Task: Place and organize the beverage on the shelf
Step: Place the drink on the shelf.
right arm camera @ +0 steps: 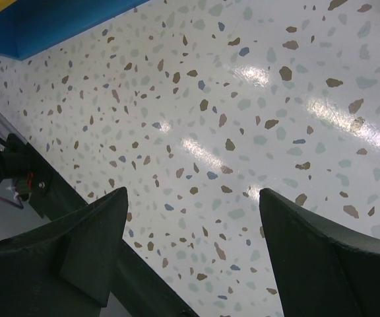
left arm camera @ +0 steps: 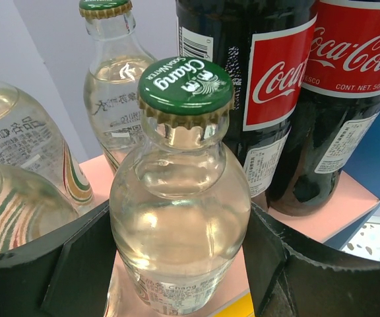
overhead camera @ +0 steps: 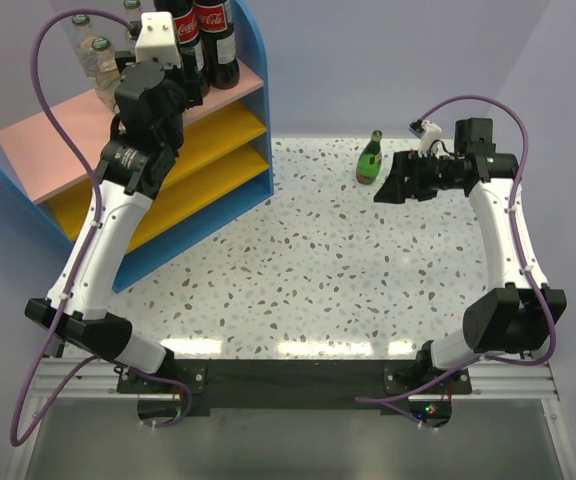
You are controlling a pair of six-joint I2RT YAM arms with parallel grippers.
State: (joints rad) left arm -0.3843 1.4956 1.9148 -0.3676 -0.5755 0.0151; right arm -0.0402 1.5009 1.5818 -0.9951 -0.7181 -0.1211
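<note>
My left gripper (left arm camera: 180,241) is up at the shelf's pink top board (left arm camera: 97,175), its fingers closed on both sides of a clear bottle with a green cap (left arm camera: 183,165) that stands upright on the board. Two dark cola bottles with red labels (left arm camera: 289,86) stand just right of it and other clear bottles (left arm camera: 114,79) stand behind and to the left. From above, the left gripper (overhead camera: 153,85) hides the held bottle. A green glass bottle (overhead camera: 370,158) stands on the table. My right gripper (overhead camera: 386,188) is open and empty just right of it; only a sliver of the bottle is in the right wrist view (right arm camera: 193,198).
The shelf (overhead camera: 48,150) has blue side panels and two yellow lower boards (overhead camera: 208,135), and fills the table's back left. The speckled table (overhead camera: 298,270) stretches between the arms. The cola bottles stand close to the left gripper's right finger (left arm camera: 276,264).
</note>
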